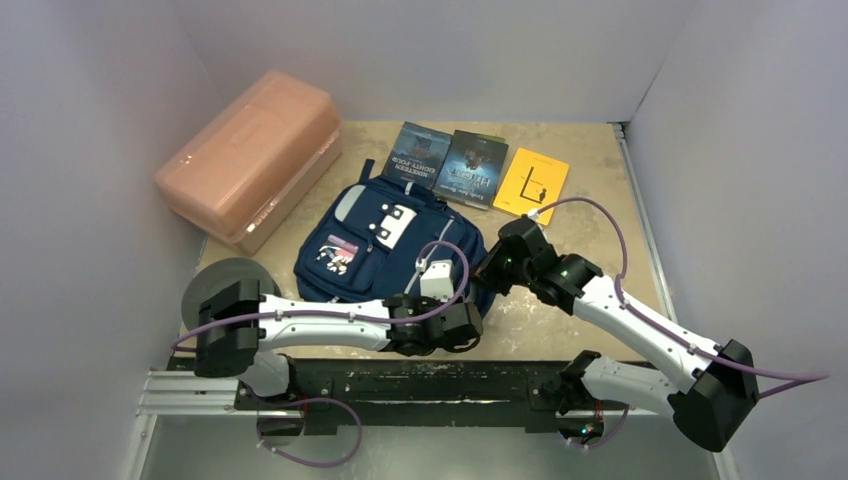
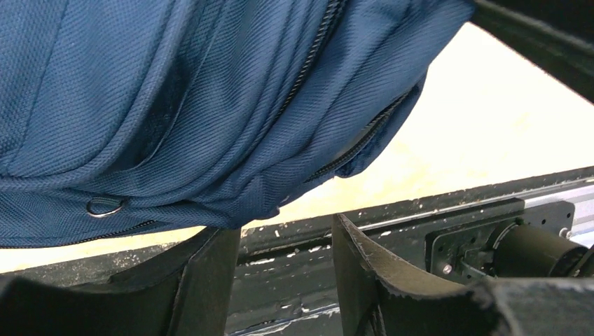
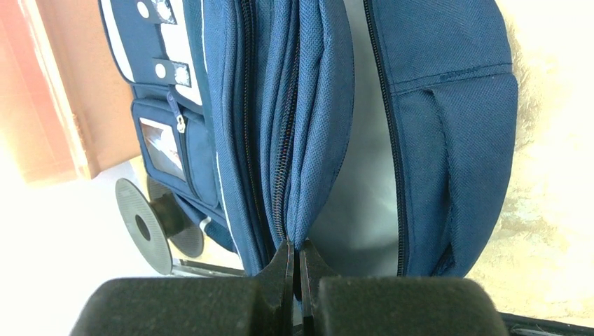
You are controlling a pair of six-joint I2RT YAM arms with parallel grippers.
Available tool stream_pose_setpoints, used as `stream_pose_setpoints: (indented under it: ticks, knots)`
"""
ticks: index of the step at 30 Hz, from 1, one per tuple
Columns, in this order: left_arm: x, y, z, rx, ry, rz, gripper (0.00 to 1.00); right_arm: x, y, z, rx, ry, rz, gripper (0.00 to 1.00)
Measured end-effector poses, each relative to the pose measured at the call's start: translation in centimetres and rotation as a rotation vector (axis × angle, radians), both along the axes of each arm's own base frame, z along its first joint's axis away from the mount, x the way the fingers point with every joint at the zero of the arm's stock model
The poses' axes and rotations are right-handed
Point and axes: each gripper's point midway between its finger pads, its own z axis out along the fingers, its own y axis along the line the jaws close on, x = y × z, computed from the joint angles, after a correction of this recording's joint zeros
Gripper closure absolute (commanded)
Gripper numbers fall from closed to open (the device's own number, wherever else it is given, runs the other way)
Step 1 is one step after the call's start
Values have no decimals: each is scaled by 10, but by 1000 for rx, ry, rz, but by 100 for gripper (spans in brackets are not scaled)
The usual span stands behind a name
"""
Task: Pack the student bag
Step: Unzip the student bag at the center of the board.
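Pinching the zip edge of the navy blue fabric backpack, the right pincer is clamped shut, apparently to keep the main compartment gaping, with pale lining showing. The bag lies mid-worktop, with three paperback books at its 1 o'clock, presumably for packing. The left pincer, jaws apart and empty, is moving at the bag's 6 o'clock edge.

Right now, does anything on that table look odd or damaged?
Nothing is spilled. The student bag lies flat with one compartment gaping open, its fabric edge pinched by the right hand. The open left hand has a finger pad that looks ragged along its edge.
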Motion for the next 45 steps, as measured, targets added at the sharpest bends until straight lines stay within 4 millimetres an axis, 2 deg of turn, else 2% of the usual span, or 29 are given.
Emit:
stream_pose_setpoints:
  ticks: [3,10,14,18,21,28,31,36,38,39,40,41,42,44,45]
  knots:
    - [6,-5,5,7,-16,13,53,0,0,2,6,-3,-4,100]
    - [14,-3,-2,90,-20,33,63,1,-1,4,12,-7,-11,100]
    - [18,0,-2,124,-35,51,74,1,-1,7,20,-17,-17,100]
    - [21,8,-3,154,-49,71,92,2,-1,8,24,-18,-20,100]
    - [22,13,-4,171,-54,88,98,1,-1,9,26,-19,-20,100]
    - [23,30,-13,172,-58,152,100,-3,-4,17,36,-40,-24,100]
    - [16,62,-25,181,-40,179,100,-4,-7,25,35,-64,-20,100]
    - [-5,155,-58,309,-6,217,100,-2,-6,45,33,-123,19,100]
    - [-9,172,-60,308,-6,224,100,-5,-3,45,31,-132,64,100]
    - [-10,173,-58,292,-6,221,95,-6,-1,44,25,-135,97,100]
    - [-11,173,-56,276,-5,213,85,-7,3,42,22,-137,128,100]
    - [-12,172,-53,264,-3,204,69,-7,7,40,19,-141,161,100]
    - [-13,171,-51,253,1,188,62,-7,12,38,18,-143,195,100]
    - [-16,167,-45,237,10,149,40,-8,22,34,24,-146,267,100]
    - [-18,164,-41,223,14,118,35,-10,26,32,30,-144,301,100]
